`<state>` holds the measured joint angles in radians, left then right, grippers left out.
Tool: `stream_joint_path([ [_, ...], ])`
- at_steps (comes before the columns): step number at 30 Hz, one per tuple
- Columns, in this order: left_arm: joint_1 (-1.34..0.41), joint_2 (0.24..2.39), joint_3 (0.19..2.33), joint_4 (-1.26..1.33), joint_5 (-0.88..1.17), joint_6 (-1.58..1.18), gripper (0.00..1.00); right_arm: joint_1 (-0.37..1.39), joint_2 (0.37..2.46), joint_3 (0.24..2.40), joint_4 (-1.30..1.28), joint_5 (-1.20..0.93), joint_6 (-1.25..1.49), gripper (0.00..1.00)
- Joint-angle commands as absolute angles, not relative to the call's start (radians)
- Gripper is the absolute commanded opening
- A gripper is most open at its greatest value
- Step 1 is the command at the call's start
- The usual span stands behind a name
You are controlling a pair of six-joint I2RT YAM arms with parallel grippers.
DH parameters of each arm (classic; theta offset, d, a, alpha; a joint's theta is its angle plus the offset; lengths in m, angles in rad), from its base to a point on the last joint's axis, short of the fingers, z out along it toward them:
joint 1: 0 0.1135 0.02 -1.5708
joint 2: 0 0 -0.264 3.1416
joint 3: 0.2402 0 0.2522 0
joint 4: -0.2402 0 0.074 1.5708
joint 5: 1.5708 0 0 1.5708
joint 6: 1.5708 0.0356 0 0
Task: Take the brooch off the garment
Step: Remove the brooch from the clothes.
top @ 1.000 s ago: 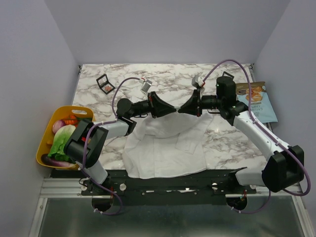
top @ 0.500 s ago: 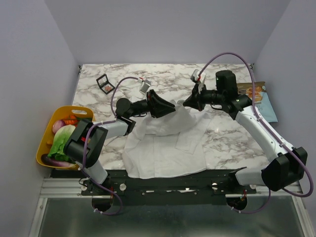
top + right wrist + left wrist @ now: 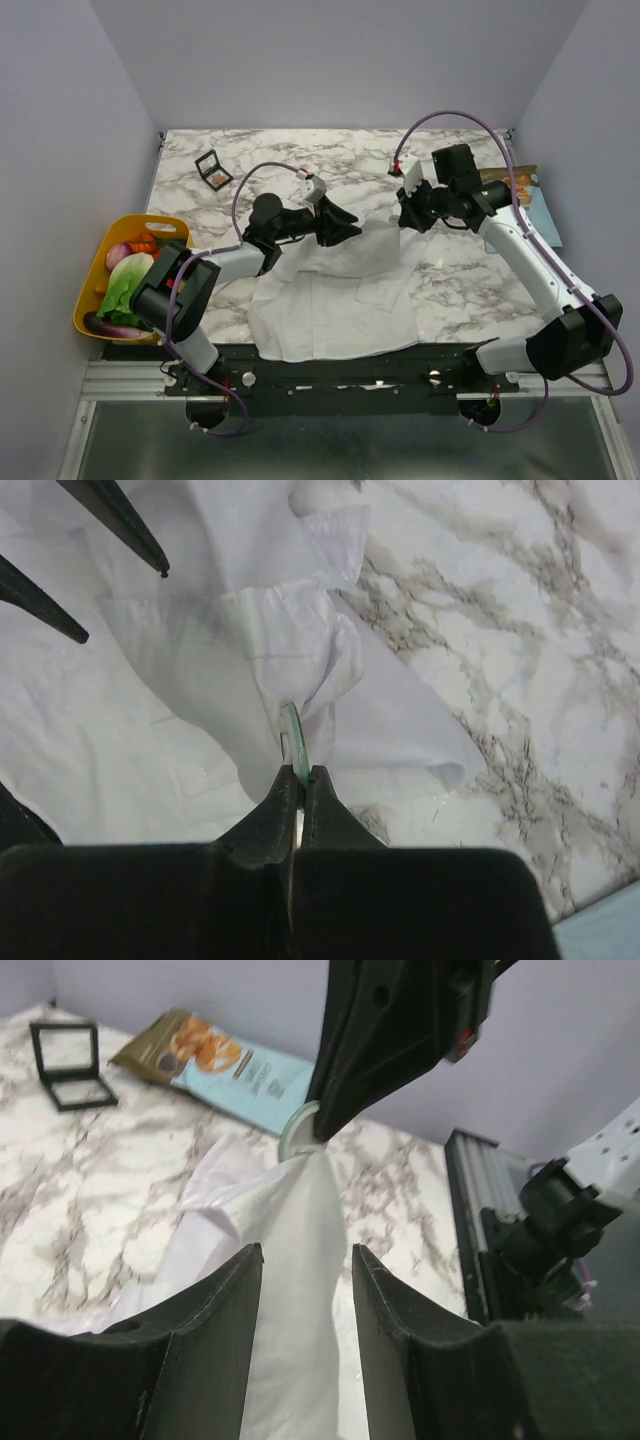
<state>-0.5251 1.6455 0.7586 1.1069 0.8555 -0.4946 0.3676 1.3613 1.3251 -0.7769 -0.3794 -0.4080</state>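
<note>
Left gripper [image 3: 307, 1252] is held half open, nothing gripped — a raised peak of shirt [image 3: 330, 300] is seen between its fingers. Right gripper [image 3: 300, 777] is clamped on the brooch [image 3: 293, 742], edge-on, fabric bunched against it.

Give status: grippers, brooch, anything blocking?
Right gripper shut on brooch. Left gripper open over shirt. Brooch still attached, shirt tented up. Nothing blocking.

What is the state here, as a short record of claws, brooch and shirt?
shirt: spread on the marble table, one fold pulled up
brooch: edge-on at the fold's peak; pinned or freed, cannot tell
right claw: shut on the brooch
left claw: open, facing the raised fold
</note>
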Motion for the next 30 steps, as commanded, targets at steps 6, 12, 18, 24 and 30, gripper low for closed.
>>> stream_joint_path([
  [6,-0.644,1.586,0.873,0.617,0.648,-0.094,0.50,0.379,1.463,1.413,-1.103,-0.235,-0.466,0.01],
  [12,-0.672,1.578,0.903,0.542,0.600,-0.037,0.50,0.379,1.560,1.491,-1.258,-0.369,-0.463,0.01],
  [18,-0.686,1.534,0.923,0.485,0.592,-0.005,0.51,0.380,1.649,1.603,-1.374,-0.552,-0.480,0.01],
  [24,-0.701,1.513,0.954,0.440,0.650,-0.006,0.54,0.382,1.726,1.710,-1.471,-0.653,-0.502,0.01],
  [30,-0.747,1.502,1.005,0.327,0.624,0.066,0.54,0.391,1.756,1.733,-1.440,-0.683,-0.462,0.01],
])
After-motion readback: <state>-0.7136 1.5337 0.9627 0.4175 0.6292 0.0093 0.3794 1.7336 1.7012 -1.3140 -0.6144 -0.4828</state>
